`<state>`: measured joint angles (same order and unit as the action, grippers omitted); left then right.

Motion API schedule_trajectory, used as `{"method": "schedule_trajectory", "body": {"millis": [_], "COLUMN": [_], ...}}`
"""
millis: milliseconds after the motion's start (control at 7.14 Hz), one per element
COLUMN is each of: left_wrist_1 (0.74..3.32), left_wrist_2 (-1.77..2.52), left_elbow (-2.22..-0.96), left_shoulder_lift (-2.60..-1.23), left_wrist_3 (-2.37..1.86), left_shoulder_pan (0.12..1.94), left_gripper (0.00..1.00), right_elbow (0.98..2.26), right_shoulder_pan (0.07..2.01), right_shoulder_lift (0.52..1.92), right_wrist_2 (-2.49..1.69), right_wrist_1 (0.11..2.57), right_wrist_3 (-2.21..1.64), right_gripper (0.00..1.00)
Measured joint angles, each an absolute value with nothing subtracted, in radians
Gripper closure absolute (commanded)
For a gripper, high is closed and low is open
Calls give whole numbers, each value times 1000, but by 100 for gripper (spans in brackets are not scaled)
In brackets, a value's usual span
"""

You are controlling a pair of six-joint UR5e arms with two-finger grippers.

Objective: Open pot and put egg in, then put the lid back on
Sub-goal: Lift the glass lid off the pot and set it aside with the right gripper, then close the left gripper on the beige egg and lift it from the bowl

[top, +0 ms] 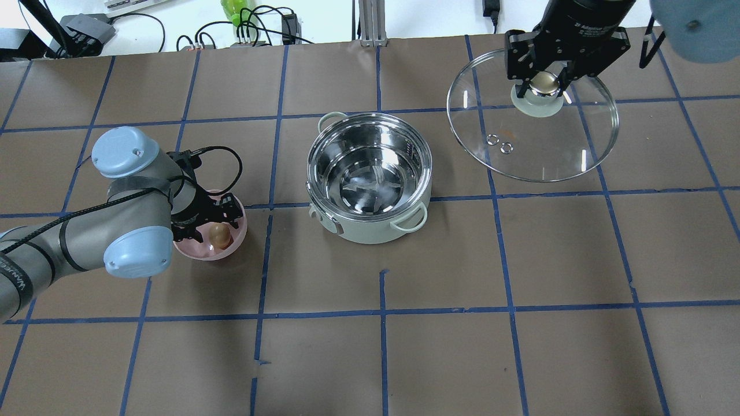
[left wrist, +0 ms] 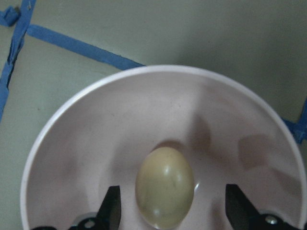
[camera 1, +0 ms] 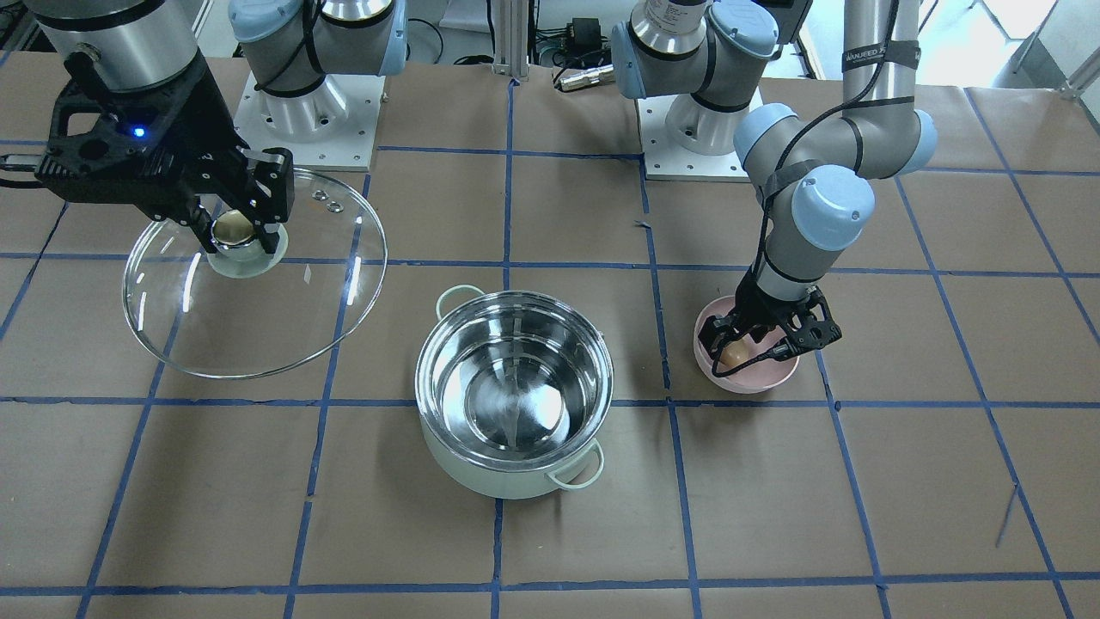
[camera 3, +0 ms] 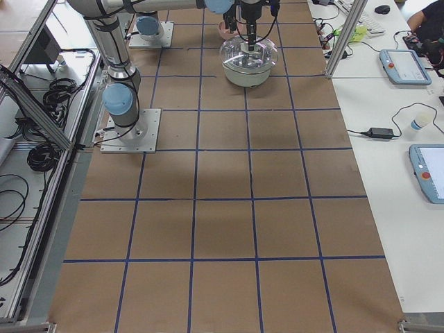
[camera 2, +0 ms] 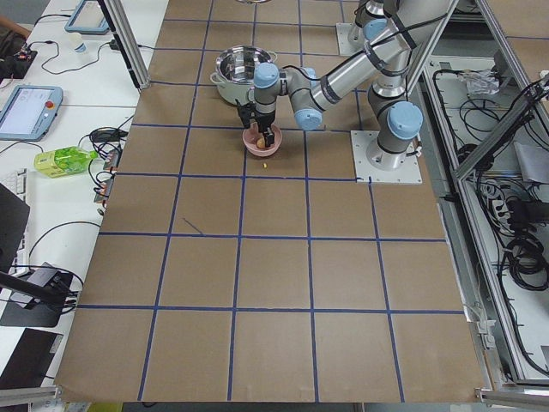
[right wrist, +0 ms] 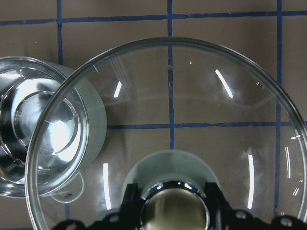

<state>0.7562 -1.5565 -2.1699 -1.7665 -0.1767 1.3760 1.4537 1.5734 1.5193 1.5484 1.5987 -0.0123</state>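
Observation:
The mint-green pot (camera 1: pixel 498 477) stands open and empty mid-table, and also shows in the overhead view (top: pixel 370 228). My right gripper (top: pixel 543 85) is shut on the cream-gold knob (camera 1: pixel 235 234) of the glass lid (camera 1: pixel 258 318) and holds it tilted in the air, off to the pot's side. The wrist view shows the lid (right wrist: pixel 192 96) with the pot (right wrist: pixel 43 129) under its edge. The brown egg (top: pixel 219 234) lies in a pink bowl (top: pixel 196 249). My left gripper (left wrist: pixel 175 213) is open and down in the bowl, one finger on each side of the egg (left wrist: pixel 165 194), not touching it.
The pink bowl (camera 1: pixel 756 378) sits about one grid square from the pot on my left. Both arm bases (camera 1: pixel 305 112) stand at the table's robot side. Blue tape lines grid the brown table. Cables and devices lie beyond the far edge (top: pixel 243 29).

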Motion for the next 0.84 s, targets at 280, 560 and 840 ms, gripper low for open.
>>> {"method": "schedule_trajectory", "body": {"millis": [280,560,840], "left_wrist_1": [757,757,756], "left_wrist_2": [-1556,-1555,-1555], "left_elbow": [-2171,-2172,-2170], "left_shoulder_lift": [-1770,-1770,-1770], "left_wrist_3": [-178,-178,-178], "left_shoulder_pan": [1376,1376,1376], "left_gripper": [47,48,57], "right_elbow": [1458,1459,1459], "right_shoulder_pan": [1542,1532,1531], "right_shoulder_lift": [1531,1535,1538], "right_wrist_2": [1528,1520,1521], "right_wrist_1": [1581,1575,1570], "right_wrist_3": [12,24,26], "right_gripper": [95,95,95]}}
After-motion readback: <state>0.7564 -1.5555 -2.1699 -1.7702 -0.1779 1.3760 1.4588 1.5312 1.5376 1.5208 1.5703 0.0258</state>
